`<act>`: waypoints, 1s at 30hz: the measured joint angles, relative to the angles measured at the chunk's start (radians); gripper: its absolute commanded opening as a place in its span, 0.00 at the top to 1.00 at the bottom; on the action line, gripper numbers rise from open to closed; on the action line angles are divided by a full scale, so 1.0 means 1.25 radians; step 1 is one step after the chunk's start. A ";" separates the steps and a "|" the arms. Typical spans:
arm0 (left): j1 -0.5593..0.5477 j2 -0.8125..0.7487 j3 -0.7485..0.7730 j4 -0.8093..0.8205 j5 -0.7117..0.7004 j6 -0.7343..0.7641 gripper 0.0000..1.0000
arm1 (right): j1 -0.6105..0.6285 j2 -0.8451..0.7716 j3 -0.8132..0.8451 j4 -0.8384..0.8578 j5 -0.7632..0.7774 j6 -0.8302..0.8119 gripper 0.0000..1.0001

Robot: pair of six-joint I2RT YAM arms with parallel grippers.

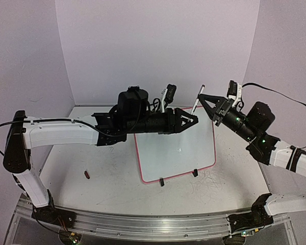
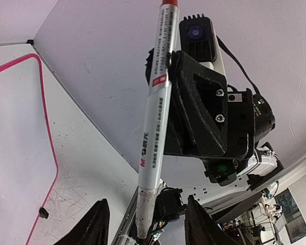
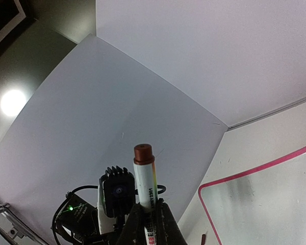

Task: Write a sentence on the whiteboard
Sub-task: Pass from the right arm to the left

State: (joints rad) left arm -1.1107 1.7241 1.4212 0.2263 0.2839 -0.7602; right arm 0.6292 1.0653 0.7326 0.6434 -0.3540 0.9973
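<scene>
The whiteboard [image 1: 178, 148] lies flat on the table, pink-rimmed and blank apart from faint smudges; no sentence shows on it. Its corner also shows in the left wrist view [image 2: 15, 143] and the right wrist view [image 3: 265, 204]. My right gripper [image 1: 203, 102] is shut on a white marker [image 1: 198, 99] with a red-brown end, held upright above the board's far edge. It shows in the right wrist view [image 3: 145, 178] between the closed fingers [image 3: 149, 206]. My left gripper [image 2: 145, 227] is open, its fingers on either side of the marker's bare lower tip [image 2: 143, 214] without touching it.
A small red cap [image 1: 86, 174] lies on the table to the left of the board. Two black clip feet [image 1: 161, 181] sit on the board's near edge. Walls close in the table at the back and sides.
</scene>
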 measured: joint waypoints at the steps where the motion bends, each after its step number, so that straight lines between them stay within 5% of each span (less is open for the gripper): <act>1: 0.001 0.000 0.000 0.001 -0.001 -0.001 0.44 | 0.000 0.000 0.000 0.000 -0.001 0.000 1.00; 10: 0.018 0.000 0.000 0.002 -0.016 -0.023 0.48 | 0.000 0.000 -0.008 0.000 -0.004 0.003 1.00; 30: 0.031 0.014 0.021 0.033 0.025 -0.036 0.78 | 0.005 0.001 -0.009 0.001 -0.006 0.006 1.00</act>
State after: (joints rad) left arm -1.0725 1.7416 1.4472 0.2671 0.3148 -0.8055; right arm 0.6357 1.0660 0.7216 0.6441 -0.3618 1.0050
